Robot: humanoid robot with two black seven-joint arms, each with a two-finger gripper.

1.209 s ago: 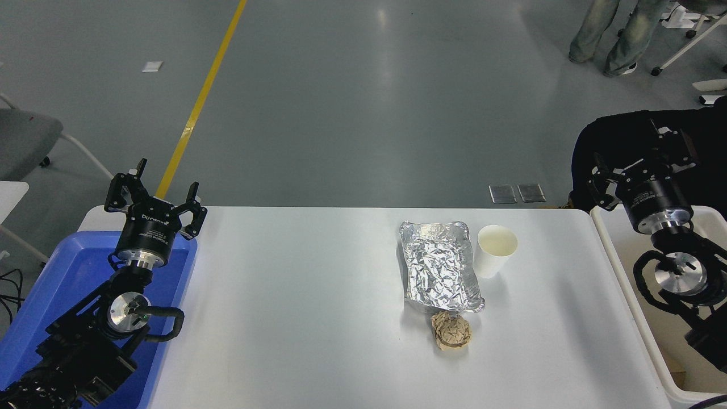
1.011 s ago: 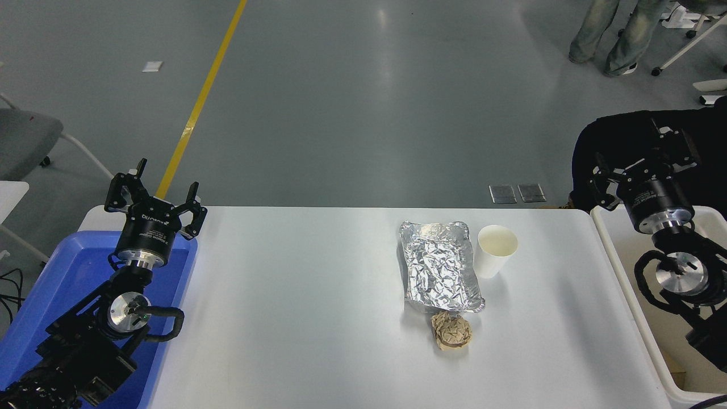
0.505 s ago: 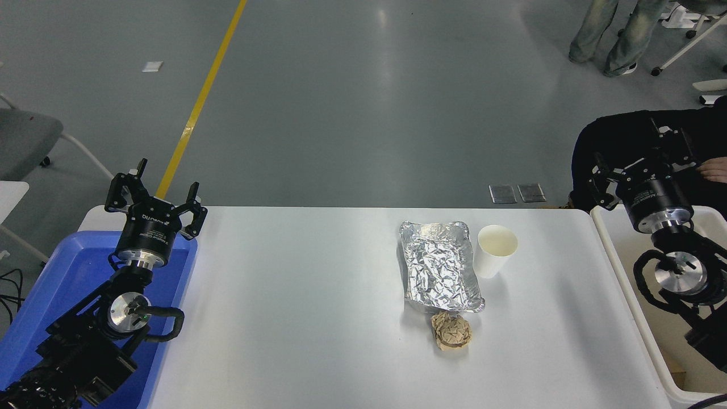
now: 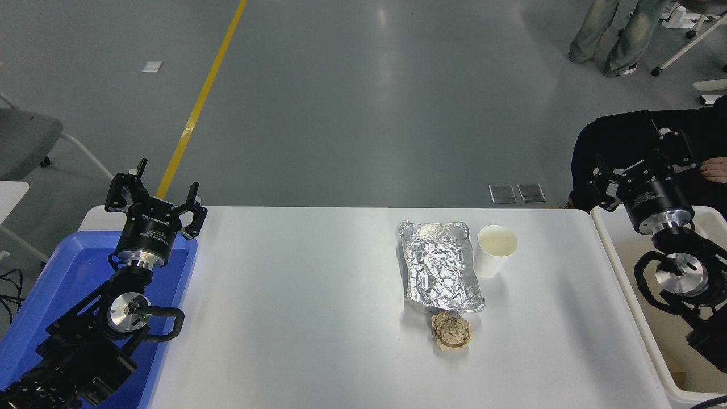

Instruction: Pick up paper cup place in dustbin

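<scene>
White table (image 4: 318, 318) fills lower frame; dustbin (image 4: 619, 267) at right edge. Right gripper (image 4: 642, 162) above bin's far end, fingers unreadable against dark background. Left gripper (image 4: 156, 199) parked lower left, fingers spread. Paper cup (image 4: 494, 253) upright right of centre, touching foil tray (image 4: 440, 267). Approach from cup's free right side, squeeze lightly.

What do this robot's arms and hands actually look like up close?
Both arms are black, built from chunky jointed segments. Each wrist has a black cylinder with small white lettering, a shiny silver metal ring below it and a round silver disc at the joint, with black cables looping alongside. The left hand and the right hand end in short black pronged fingers.
</scene>
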